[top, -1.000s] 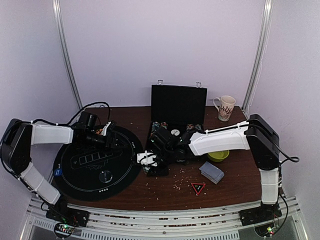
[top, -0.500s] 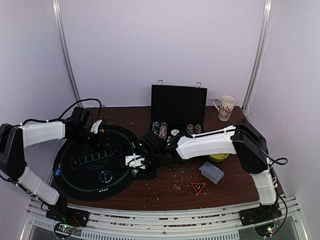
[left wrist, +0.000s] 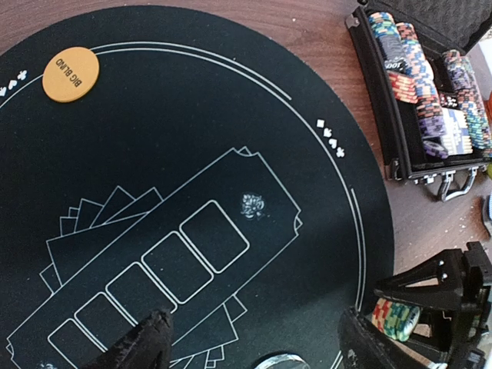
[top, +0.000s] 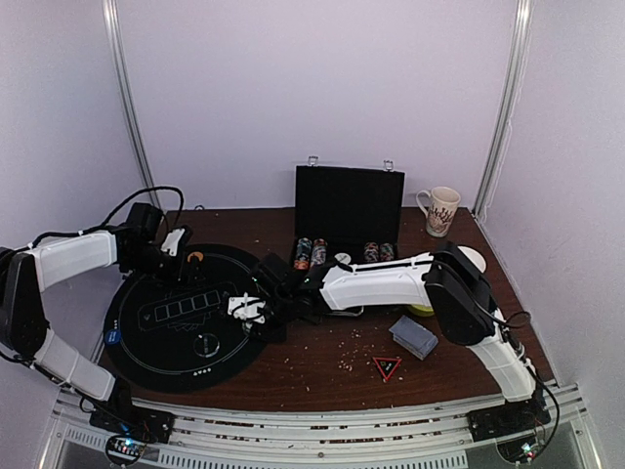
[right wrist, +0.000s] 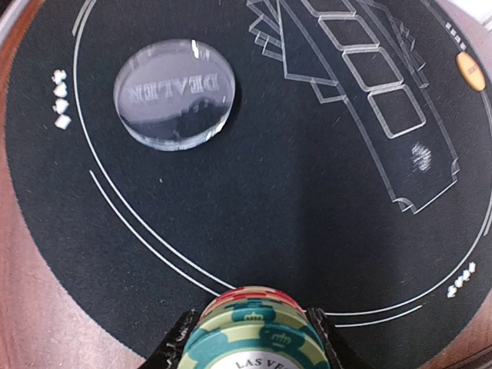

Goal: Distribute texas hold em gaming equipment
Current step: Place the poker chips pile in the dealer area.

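My right gripper [right wrist: 250,342] is shut on a short stack of teal, cream and red poker chips [right wrist: 257,330]. It holds them just over the right rim of the round black mat [top: 146,337], seen from above as the right gripper [top: 249,313]. A clear dealer disc [right wrist: 175,94] lies on the mat ahead of it. An orange big blind disc [left wrist: 71,74] lies at the mat's far edge. My left gripper [left wrist: 257,350] hangs open and empty above the mat, back left as the left gripper [top: 179,244]. A blue disc [top: 113,336] sits on the mat's left rim. The grey-blue deck [top: 413,336] lies to the right.
An open black case [top: 349,210] at the back holds rows of chips [left wrist: 430,84]. A patterned mug [top: 439,210] stands back right. The yellow-green bowl [top: 427,307] is mostly hidden behind my right arm. A red triangle [top: 387,367] and crumbs lie on the brown table.
My right arm has swung left with the chip stack, from beside the case to the mat's right rim. My left arm has drawn back toward the far left, off the orange disc.
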Robot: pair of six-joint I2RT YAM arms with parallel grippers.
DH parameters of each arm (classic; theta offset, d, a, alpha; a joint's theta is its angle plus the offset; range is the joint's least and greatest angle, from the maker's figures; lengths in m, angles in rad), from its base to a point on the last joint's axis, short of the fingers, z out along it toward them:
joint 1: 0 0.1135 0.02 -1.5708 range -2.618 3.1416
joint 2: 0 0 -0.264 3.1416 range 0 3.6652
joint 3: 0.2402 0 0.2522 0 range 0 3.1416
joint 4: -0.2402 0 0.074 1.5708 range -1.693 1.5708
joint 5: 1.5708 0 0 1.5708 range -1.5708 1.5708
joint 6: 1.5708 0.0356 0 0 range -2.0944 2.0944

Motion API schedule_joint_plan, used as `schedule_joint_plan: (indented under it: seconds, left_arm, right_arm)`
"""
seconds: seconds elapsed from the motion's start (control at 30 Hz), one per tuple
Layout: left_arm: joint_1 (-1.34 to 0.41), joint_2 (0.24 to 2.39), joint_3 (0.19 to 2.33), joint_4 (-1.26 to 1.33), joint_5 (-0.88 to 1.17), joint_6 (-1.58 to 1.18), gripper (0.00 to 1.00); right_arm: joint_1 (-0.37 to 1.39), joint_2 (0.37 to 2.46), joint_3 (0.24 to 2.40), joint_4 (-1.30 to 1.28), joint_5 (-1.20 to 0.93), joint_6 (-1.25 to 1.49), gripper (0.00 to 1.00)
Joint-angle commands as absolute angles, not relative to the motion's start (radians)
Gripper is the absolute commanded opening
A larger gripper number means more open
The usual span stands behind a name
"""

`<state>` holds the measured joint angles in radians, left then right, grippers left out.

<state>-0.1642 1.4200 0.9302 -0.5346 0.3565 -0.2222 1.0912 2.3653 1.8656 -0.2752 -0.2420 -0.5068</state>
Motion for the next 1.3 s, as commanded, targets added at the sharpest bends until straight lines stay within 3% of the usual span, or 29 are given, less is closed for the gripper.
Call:
schedule_joint_plan:
  seconds: [0.0,0.6,1.03,1.27]
  left_arm:
    - [-0.158,1.41,0.961,-0.555,0.325,-0.186,0.77]
    - [-0.158,1.402,0.964,-0.575,0.32,-0.172,0.77]
    - [-0.158,1.394,0.968,-0.583,0.309,-0.164,0.77]
    - [-0.158,1.394,0.971,-0.585,0.305,-0.161,0.77]
  right_arm:
    - [1.112,2.388,1.907,-0.332,-0.208,-0.494,0.0]
    - [1.138,2.483,2.072,-0.524,-0.208,-0.433,0.02]
    - [1.15,2.52,2.112,-0.562,-0.189,-0.412,0.15]
    - [1.153,2.525,2.112,-0.572,-0.181,-0.418,0.28]
